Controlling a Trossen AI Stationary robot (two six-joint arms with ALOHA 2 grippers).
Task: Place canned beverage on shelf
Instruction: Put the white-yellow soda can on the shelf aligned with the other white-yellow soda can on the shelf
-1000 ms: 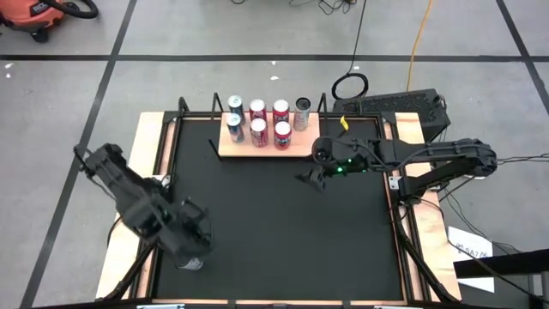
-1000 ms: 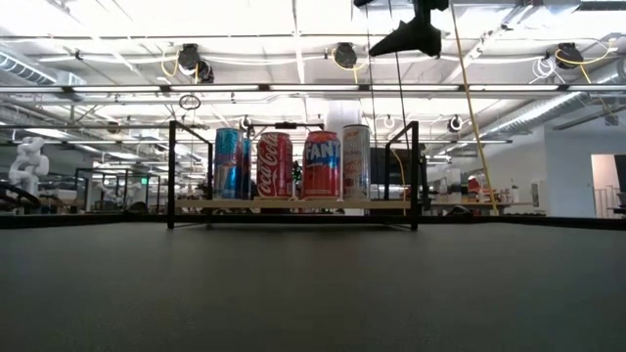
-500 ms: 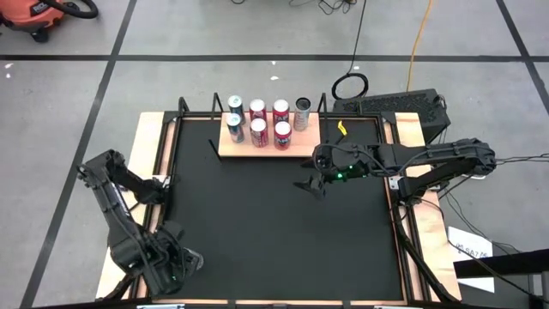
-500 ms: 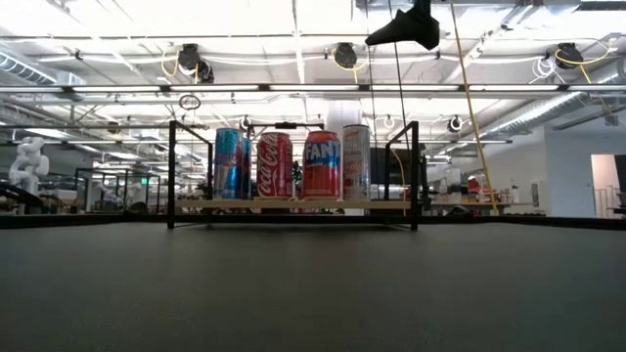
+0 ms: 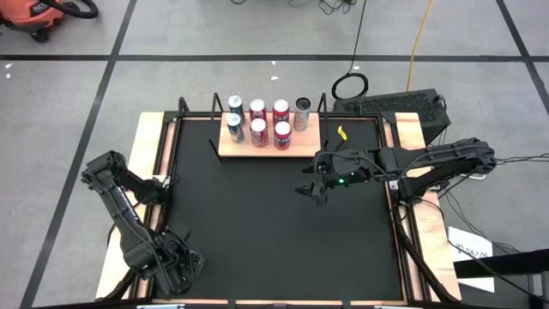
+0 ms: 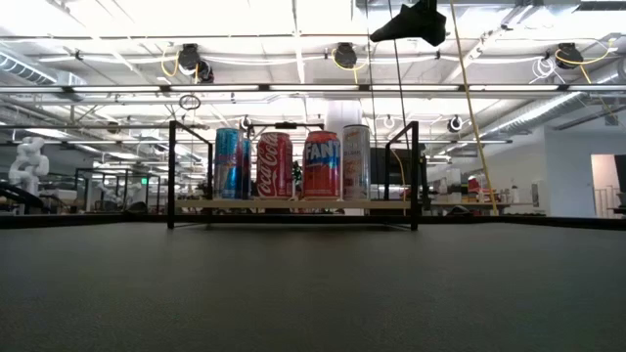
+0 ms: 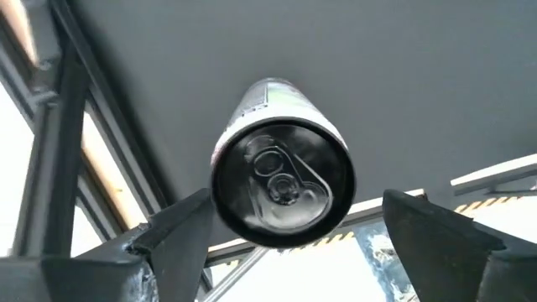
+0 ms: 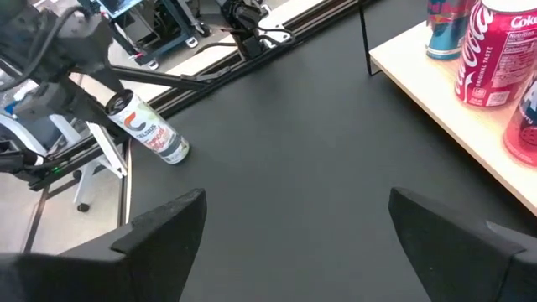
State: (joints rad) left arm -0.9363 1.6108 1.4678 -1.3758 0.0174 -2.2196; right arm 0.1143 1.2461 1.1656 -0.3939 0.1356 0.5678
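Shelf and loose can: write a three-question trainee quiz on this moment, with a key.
1. True or false: the right gripper is shut on a can.
2. How many cans stand on the shelf? A) five B) seven C) nine
3. Fill in: the loose can in front of the left gripper is ____ on the black table, between open fingers that do not touch it.

Key: 1. False: its fingers are spread and empty, over the table near the shelf. 2. B. 3. Standing upright.
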